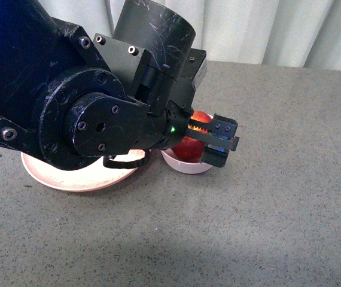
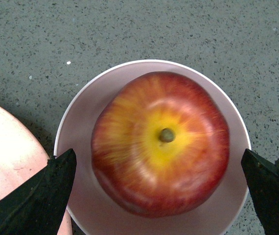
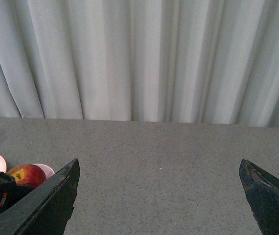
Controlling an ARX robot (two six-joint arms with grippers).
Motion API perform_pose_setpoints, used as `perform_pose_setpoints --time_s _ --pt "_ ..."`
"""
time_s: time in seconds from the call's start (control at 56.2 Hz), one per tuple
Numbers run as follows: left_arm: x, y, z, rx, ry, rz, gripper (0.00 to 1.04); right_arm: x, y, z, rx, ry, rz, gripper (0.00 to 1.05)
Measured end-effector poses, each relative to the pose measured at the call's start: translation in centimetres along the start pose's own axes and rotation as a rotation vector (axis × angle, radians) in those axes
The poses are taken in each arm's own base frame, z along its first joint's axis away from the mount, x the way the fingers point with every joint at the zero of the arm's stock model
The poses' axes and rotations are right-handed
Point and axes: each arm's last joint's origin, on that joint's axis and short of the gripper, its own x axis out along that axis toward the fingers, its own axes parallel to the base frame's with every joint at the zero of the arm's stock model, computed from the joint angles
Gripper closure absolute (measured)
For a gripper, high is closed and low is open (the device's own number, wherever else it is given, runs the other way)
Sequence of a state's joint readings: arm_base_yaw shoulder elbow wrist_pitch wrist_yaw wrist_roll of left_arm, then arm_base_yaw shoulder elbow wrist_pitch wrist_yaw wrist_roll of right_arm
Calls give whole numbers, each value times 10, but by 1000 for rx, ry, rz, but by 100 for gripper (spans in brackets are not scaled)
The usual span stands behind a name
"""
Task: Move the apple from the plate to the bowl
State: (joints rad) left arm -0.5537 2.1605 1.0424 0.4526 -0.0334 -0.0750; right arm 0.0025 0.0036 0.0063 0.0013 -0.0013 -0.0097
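Note:
The dark-red apple (image 1: 188,147) with its yellow patch and stem sits in the small pale pink bowl (image 1: 185,165). The left wrist view shows the apple (image 2: 161,142) from above, filling the bowl (image 2: 88,105). My left gripper (image 1: 217,141) is open, its jaws standing wide on either side of the apple and not touching it (image 2: 158,159). The salmon-pink plate (image 1: 69,176) lies just left of the bowl, empty where it shows, partly hidden by my left arm; its edge shows in the left wrist view (image 2: 7,156). My right gripper (image 3: 159,169) is open and empty over bare table, apart from the apple (image 3: 28,174).
The grey speckled table (image 1: 266,227) runs back to a white curtain (image 1: 266,30). My bulky left arm (image 1: 69,89) fills the left of the front view. The right arm does not show there.

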Motion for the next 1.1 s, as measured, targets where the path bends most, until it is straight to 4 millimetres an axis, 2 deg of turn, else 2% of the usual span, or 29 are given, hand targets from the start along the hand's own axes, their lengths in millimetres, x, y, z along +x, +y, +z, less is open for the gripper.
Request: perform_pose_setpoints --time_s 0.213,0.338,0.427,0.551,0.729,0.765,0.818,0.871,0.96,1.031,1.103 --pt "-13 4 7 -15 -52 27 7 0 0 0 0 0 0 9" --pt "-31 11 13 -53 -113 72 7 0 0 0 0 0 0 9" --pt "-52 21 15 -86 -187 132 7 0 0 0 0 0 0 9" --pt "-83 40 5 -129 -264 238 7 0 0 0 0 0 0 9" --pt "-97 53 -10 -147 -245 343 8 0 0 0 0 0 0 9" --pt "-99 56 -13 -137 -339 409 14 0 0 0 0 0 0 9" --pt "-114 62 -23 -136 -500 435 27 0 0 0 0 0 0 9" --pt "-136 69 -30 -141 -611 449 39 0 0 0 0 0 0 9" --pt "-159 77 -34 -141 -658 462 54 0 0 0 0 0 -1 9" --pt "-179 82 -44 -137 -661 460 70 0 0 0 0 0 0 9" --pt "-189 85 -52 -136 -650 464 81 0 0 0 0 0 0 9"
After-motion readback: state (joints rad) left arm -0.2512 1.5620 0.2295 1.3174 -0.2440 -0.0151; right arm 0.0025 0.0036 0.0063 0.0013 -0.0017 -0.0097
